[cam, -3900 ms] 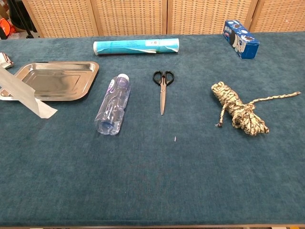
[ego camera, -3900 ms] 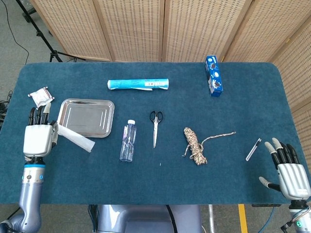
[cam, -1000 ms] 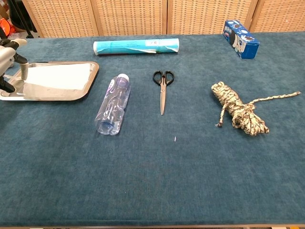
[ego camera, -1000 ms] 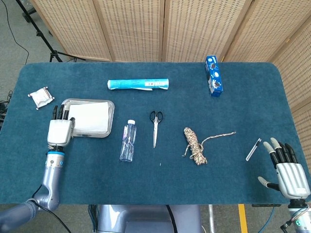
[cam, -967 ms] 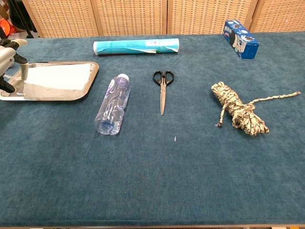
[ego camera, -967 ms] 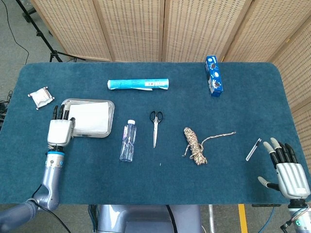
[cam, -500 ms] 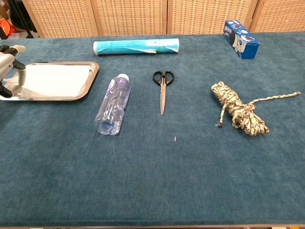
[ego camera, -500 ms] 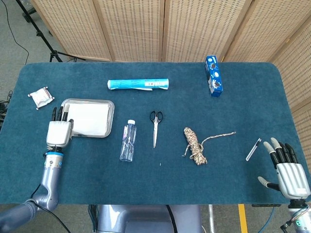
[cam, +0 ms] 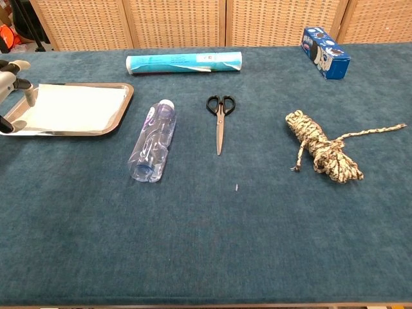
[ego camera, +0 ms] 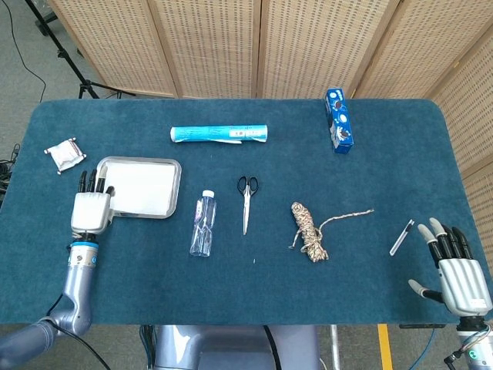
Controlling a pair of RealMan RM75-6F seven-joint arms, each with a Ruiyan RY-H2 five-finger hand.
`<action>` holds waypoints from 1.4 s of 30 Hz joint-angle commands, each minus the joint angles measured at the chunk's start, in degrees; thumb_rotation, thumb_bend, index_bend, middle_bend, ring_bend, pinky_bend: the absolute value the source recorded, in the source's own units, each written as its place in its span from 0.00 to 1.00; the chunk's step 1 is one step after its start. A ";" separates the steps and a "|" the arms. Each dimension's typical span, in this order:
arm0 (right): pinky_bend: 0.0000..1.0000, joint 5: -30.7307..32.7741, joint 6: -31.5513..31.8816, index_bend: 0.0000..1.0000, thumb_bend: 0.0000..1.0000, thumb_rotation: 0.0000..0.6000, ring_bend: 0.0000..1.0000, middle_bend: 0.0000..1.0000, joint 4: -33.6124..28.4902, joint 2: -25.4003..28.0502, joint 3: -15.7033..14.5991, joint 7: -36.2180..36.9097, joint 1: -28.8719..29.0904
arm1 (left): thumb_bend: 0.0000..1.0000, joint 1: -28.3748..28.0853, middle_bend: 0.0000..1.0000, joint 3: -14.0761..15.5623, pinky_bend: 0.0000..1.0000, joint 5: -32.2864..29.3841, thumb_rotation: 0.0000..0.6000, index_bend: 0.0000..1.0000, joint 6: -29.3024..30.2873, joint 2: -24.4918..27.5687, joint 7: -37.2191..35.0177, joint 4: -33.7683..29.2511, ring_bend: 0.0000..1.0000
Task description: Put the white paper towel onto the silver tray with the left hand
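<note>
The white paper towel lies flat inside the silver tray, filling most of it; the chest view shows the towel in the tray at far left. My left hand hovers at the tray's left edge with fingers apart, holding nothing; only its fingertips show in the chest view. My right hand hovers open over the table's near right corner, away from everything.
A clear plastic bottle lies just right of the tray. Scissors, a rope bundle, a teal roll, a blue box, a small wrapped packet and a thin stick lie across the blue cloth.
The left hand has let go of the towel, which has settled flat in the tray, and is now lower, at the tray's left edge. The right hand has not moved.
</note>
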 commanded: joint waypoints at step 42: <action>0.00 -0.20 -0.38 0.09 0.00 1.00 0.00 0.00 -0.55 -0.13 -0.34 -1.17 0.02 | 0.37 8.48 0.00 0.99 0.00 -4.03 1.00 0.36 2.61 24.12 -7.29 -38.94 0.00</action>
